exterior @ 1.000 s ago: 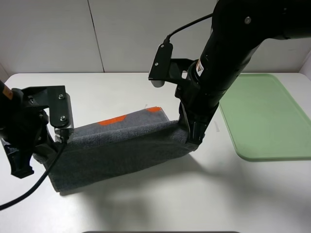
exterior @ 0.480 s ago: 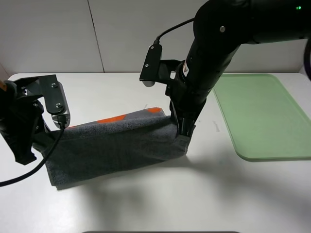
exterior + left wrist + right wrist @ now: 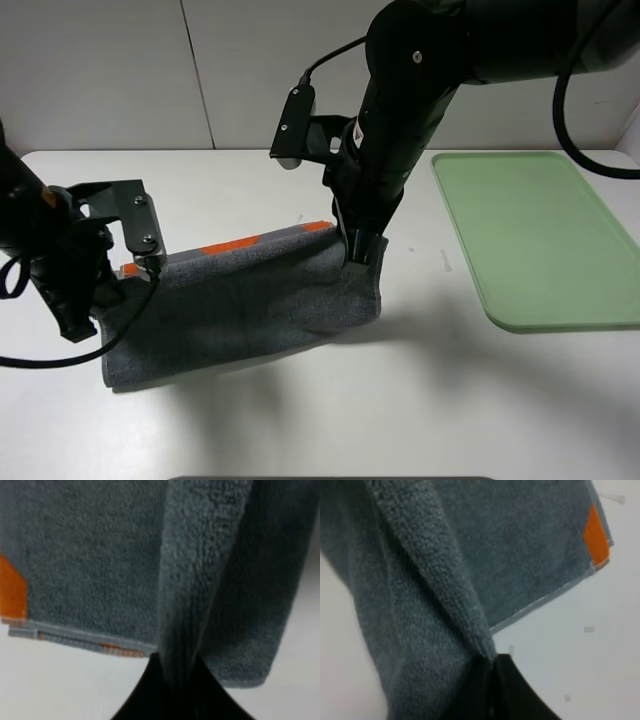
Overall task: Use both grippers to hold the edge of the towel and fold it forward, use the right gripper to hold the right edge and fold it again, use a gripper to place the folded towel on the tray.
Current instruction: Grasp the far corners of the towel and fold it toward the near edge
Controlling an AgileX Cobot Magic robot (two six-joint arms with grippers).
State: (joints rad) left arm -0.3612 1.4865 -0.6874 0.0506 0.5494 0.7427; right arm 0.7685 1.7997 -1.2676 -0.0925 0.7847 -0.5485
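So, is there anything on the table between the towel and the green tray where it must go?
Nothing visible does. Only bare white table lies between the right end of the towel and the tray, and the part of the tray in view holds nothing. The right hand grips that end.

Towel [image 3: 250, 310] on the table [image 3: 300, 430] — tray [image 3: 540, 240] to its right, apart.

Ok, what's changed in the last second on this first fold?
Both claws carried the lifted edge of the towel forward, toward its far edge with the orange stripe. In the high view, the right claw moved leftward and away from the camera, and the left claw shifted slightly rightward. Neither let go. The towel's far edge and the tray stayed put.
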